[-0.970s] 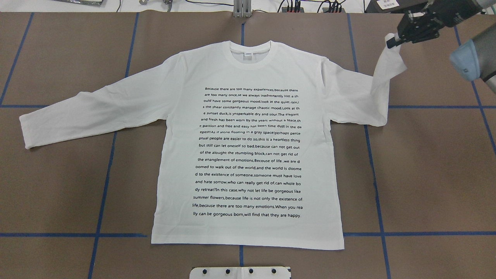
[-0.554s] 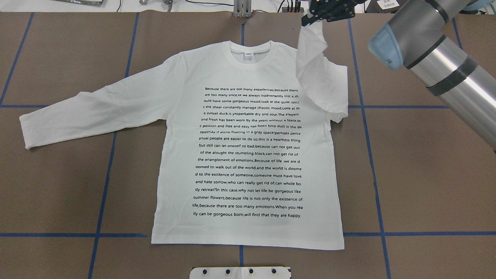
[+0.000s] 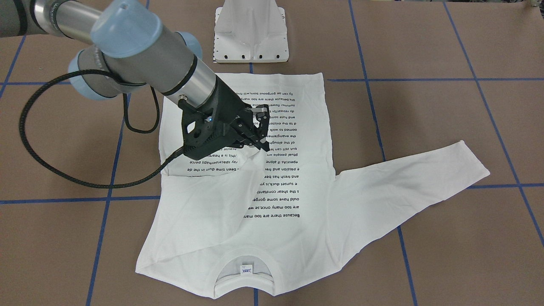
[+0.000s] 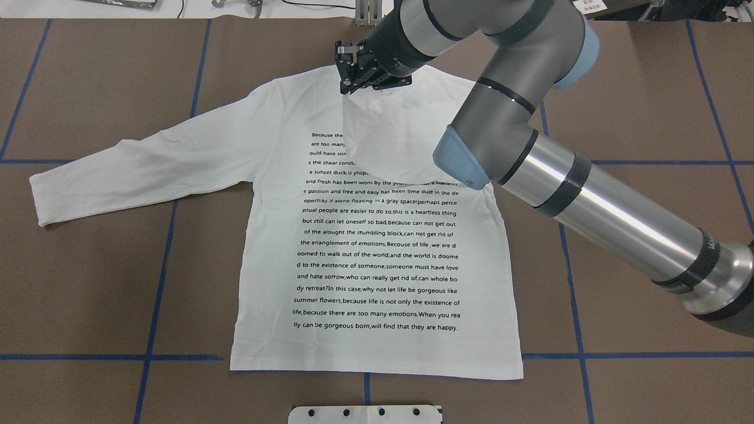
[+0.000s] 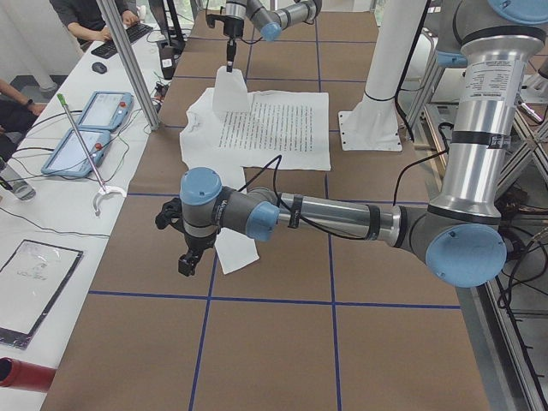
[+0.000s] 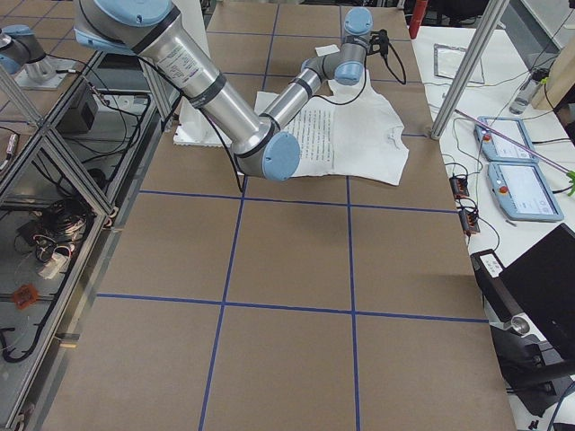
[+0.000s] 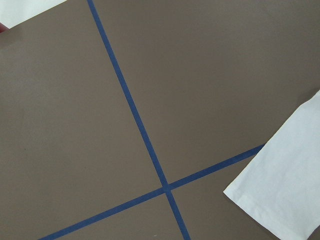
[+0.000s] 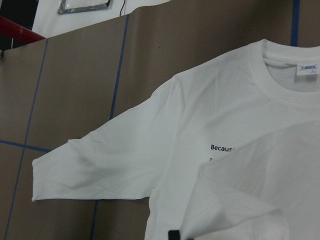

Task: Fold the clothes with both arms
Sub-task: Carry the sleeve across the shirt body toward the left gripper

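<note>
Two sleeves and the body all need folding, and by my reckoning only the first sleeve fold is under way. On the desk (image 4: 88,282) the T-shirt (image 4: 377,265) lies flat at the middle, print up, collar far and hem near. My right arm (image 4: 589,194) reaches across it, and the left arm (image 5: 342,218) sits low off the left end. The right sleeve (image 4: 389,147) is lifted and drawn over the chest, not yet laid down. The left sleeve (image 4: 135,171) lies spread out to the left. The right pincer (image 4: 349,88) is closed on the right sleeve's cuff, near the collar. The left pincer (image 5: 185,264) hangs just beside the left cuff, and I cannot tell whether it is open. No container shows in any view.
</note>
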Action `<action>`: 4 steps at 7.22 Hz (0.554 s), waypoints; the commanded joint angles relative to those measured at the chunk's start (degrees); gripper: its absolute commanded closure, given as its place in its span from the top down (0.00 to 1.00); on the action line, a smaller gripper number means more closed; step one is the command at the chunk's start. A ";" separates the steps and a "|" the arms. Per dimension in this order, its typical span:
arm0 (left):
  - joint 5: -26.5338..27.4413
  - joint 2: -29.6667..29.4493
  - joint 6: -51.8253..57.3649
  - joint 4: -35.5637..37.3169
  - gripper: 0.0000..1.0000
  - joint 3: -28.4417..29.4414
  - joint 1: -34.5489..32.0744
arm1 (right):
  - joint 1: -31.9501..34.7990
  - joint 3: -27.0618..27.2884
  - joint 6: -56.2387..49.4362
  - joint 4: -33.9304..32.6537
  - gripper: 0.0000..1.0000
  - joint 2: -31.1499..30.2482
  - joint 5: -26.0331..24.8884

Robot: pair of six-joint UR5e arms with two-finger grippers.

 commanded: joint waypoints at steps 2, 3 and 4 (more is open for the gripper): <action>0.02 0.08 0.06 0.01 1.00 -0.08 -0.05 | -5.46 -23.33 -4.97 -0.24 0.00 13.26 -7.22; 0.02 -0.44 0.06 0.09 1.00 0.09 -0.05 | -9.30 -29.08 -7.08 -0.32 0.00 17.84 -10.46; 0.02 -0.53 -0.02 0.18 1.00 0.01 -0.05 | -14.04 -29.31 -7.27 -0.24 0.45 18.67 -18.06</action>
